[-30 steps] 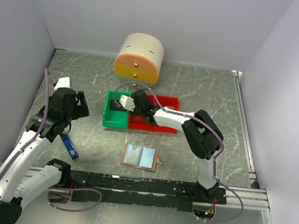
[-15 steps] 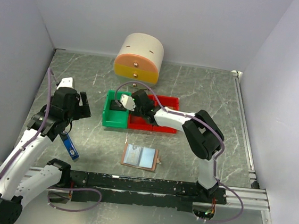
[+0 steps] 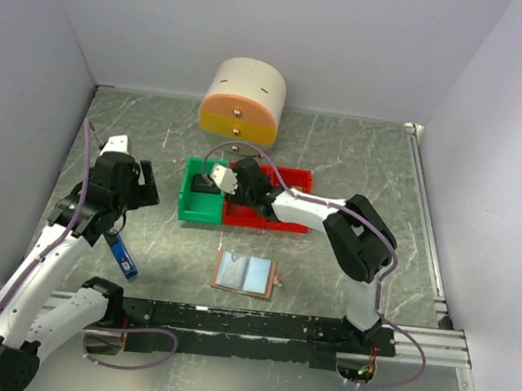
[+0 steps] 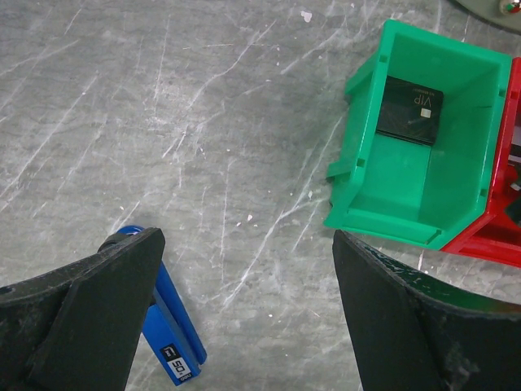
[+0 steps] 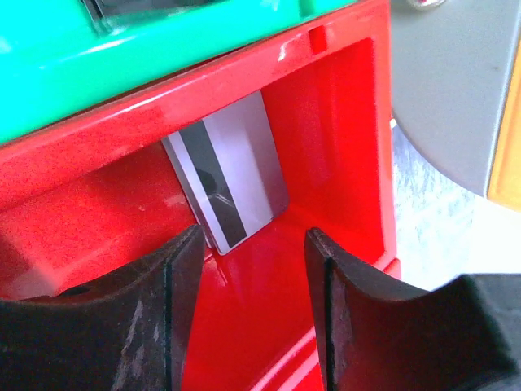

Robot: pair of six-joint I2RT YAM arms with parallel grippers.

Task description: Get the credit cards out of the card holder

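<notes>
- Right hand (image 5: 254, 240): hangs over the red bin (image 5: 342, 122), fingers a moderate gap apart, nothing between them, so it holds nothing.
- One credit card, the silvery card (image 5: 236, 179) w/ a dark stripe, is in the red bin. It stands tilted and leans on the bin wall next to the green bin (image 4: 407, 183). It is just beyond the right fingertips; I cannot tell if they touch it.
- Card holder (image 3: 246, 275): lies open and flat on the surface (image 3: 358, 159), near the front edge, between the two arm bases and well apart from both hands. Its pale blue-grey pockets face up. From the top view I cannot tell if any card is in the pockets, too small.
- Left hand (image 4: 246, 240): fingers wide apart, holds nothing. It hangs above bare surface, to the left of the green bin.
- Blue gadget (image 4: 171, 330): lies on the surface, partly hidden behind one finger of the left hand in the wrist view.
- Green bin: touches the red bin side by side. Inside, at its far end, lies a black VIP card (image 4: 409, 110), flat on the bottom.
- Round drawer box (image 3: 243, 96), cream and orange, stands behind the bins, near the back wall.
</notes>
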